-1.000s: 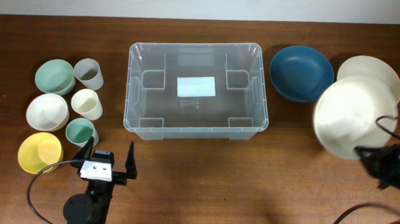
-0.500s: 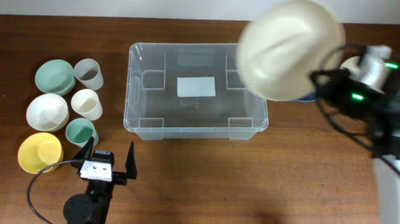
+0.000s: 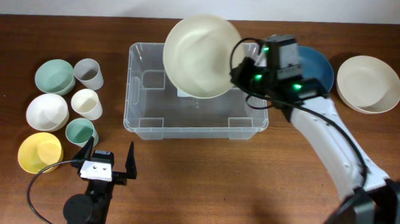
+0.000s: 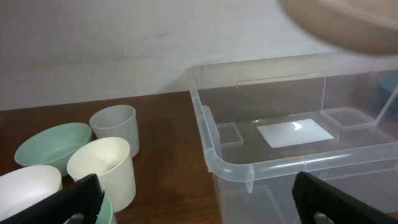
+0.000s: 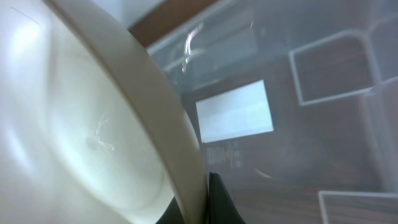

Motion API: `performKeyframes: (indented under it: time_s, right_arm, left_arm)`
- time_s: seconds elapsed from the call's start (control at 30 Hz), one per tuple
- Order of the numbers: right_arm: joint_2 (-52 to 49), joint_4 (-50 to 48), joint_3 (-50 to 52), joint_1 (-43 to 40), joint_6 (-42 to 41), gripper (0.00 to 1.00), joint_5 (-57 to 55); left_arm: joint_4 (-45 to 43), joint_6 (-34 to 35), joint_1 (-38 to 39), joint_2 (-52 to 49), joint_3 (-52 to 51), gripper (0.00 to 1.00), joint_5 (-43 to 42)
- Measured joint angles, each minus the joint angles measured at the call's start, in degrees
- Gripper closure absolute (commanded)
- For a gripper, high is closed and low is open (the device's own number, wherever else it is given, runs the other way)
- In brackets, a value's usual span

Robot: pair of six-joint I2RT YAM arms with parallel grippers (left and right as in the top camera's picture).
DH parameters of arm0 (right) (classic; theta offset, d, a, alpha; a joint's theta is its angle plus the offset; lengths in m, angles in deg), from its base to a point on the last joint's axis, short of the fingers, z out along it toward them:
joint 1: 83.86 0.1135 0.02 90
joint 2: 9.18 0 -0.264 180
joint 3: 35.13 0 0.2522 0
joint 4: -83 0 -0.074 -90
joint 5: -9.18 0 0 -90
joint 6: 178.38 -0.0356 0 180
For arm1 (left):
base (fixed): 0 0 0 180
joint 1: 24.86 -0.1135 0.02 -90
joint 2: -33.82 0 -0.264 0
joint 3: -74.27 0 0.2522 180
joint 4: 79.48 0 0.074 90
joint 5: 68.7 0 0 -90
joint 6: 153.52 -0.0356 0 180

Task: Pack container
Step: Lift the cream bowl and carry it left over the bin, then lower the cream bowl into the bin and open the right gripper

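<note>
Container (image 3: 185, 128) sits on the table (image 3: 203, 187) at upper centre of the overhead view. Its upper middle is covered by a large cream bowl (image 3: 201, 55), tilted, which the right pincer (image 3: 237, 62) clenches by the right rim; that arm stretches up from the lower right. Beside that pincer a blue bowl (image 3: 322, 67) is partly hidden, and a second cream bowl (image 3: 368, 83) lies at far right. At left cluster a green bowl (image 3: 55, 75), grey cup (image 3: 88, 72), cream cup (image 3: 86, 103), white bowl (image 3: 47, 111), teal cup (image 3: 81, 130) and yellow bowl (image 3: 40, 151). The left pincer (image 3: 108, 156) sits at lower left, released, fingers spread. In the left wrist view the container fills the right half with a white label (image 4: 293, 132) on its base. The large cream bowl hangs blurred at upper right above it, and the cups and bowls stand at left. In the right wrist view the bowl's rim sweeps across the left with a dark finger pressed to its edge at bottom centre. The container's label and moulded ribs show beyond it.
</note>
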Motion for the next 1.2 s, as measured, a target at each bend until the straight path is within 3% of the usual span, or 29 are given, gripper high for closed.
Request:
performKeyframes:
  time_s: [0.6, 1.2]
  right_arm:
    - [-6.29, -3.02, 0.0, 11.67, -2.12, 0.96, -10.45]
    - [-13.05, -4.22, 0.0, 12.13, -5.57, 0.96, -12.7]
  left_arm:
    - [-0.02, 0.0, 0.0, 0.0, 0.0, 0.01, 0.0]
    - [-0.02, -0.02, 0.0, 0.0, 0.0, 0.01, 0.02]
